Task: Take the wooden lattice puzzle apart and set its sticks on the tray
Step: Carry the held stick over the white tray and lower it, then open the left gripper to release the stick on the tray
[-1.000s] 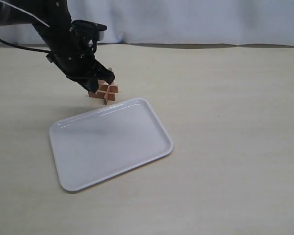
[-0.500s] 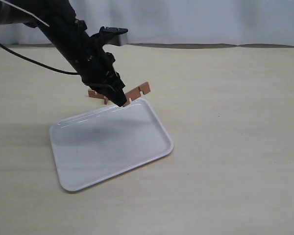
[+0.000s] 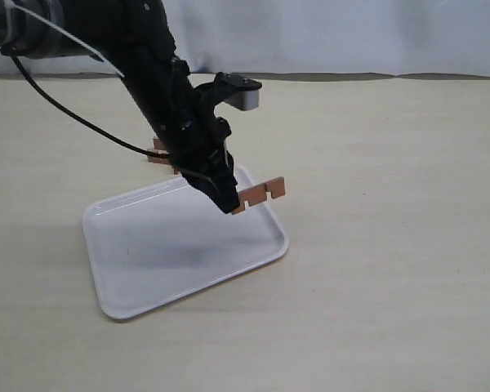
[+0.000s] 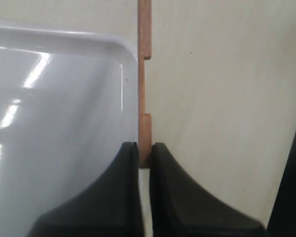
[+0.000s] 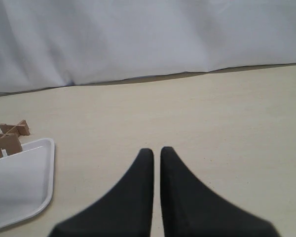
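**Jaws clamped on one stick [image 3: 261,193] over the tray's [image 3: 106,304] right rim**

Jaws of the left gripper [image 4: 144,148] are being pressed onto one end of a single stick. It is being held in the air, notches facing down, with its free length projecting rightward across the tray's right rim. What remains of the wooden lattice puzzle [image 3: 158,153] is lying on the table [image 3: 392,286] just beyond the tray's far edge, partly hidden by the arm [image 3: 163,90]. The right gripper [image 5: 157,150] is resting closed and empty, well apart. A release here is being judged risky: the stick could strike the rim and tumble onto the table. Being pinched only at its tip, it could also pivot.
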